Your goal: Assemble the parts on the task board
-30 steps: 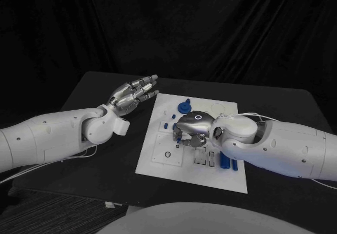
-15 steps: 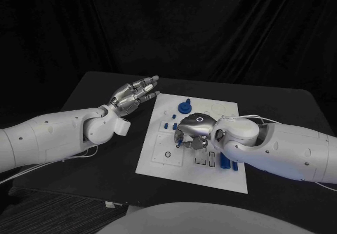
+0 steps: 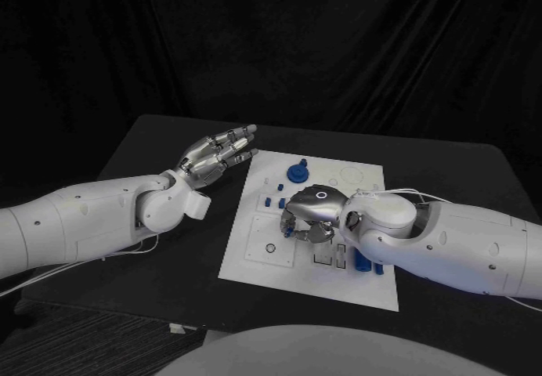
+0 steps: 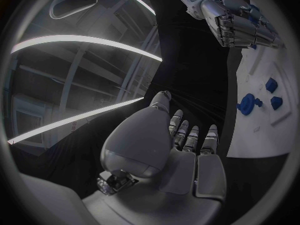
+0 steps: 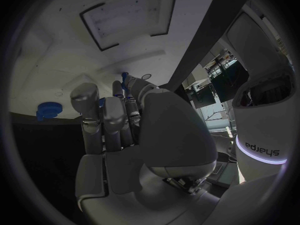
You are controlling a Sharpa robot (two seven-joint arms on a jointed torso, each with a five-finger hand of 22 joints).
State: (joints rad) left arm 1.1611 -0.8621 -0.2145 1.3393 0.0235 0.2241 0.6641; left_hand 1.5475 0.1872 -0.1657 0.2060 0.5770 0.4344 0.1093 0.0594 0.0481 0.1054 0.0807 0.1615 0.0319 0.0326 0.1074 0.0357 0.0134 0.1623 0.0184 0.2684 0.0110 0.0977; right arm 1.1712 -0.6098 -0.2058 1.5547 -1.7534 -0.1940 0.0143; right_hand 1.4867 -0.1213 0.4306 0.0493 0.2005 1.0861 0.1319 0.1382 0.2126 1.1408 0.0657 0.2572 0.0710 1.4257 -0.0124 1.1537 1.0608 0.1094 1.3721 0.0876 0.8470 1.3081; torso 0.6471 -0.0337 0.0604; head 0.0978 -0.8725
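Head view: right hand [image 3: 311, 210] sits low over the middle of the task board [image 3: 262, 268], back of hand up, fingers curled under. A small blue part [image 3: 293, 231] shows just below the fingertips, touching or nearly so; can't tell from here whether it is pinched or only pressed. Right wrist view: same hand [image 5: 134, 130] w/ fingers [image 5: 94, 120] bunched close together, pointing down at the white board [image 5: 50, 60]; a blue piece [image 5: 125, 78] peeks out just past the fingertips, beside the thumb. Grip itself is hidden, so held vs. touched not clear.

Left hand [image 3: 217, 150] hovers off the board's far left corner, above the black table [image 3: 158, 141], palm flat, fingers straight and only slightly apart, nothing in them. Left wrist view confirms: hand [image 4: 169, 150] open, fingertips [image 4: 190, 135] clear of everything, board edge [image 4: 262, 130] lying beyond them.

Other parts on the board: round blue knob-like part [image 3: 297, 170] at the far side, past the right hand's knuckles, well apart from both hands; in left wrist view it is the blue piece [image 4: 248, 104] ahead of the left fingertips. Two small blue pegs [image 3: 266, 202] just left of the right hand. Long blue bar [image 3: 363, 259] lies on the near side, by the right wrist, partly under the arm.
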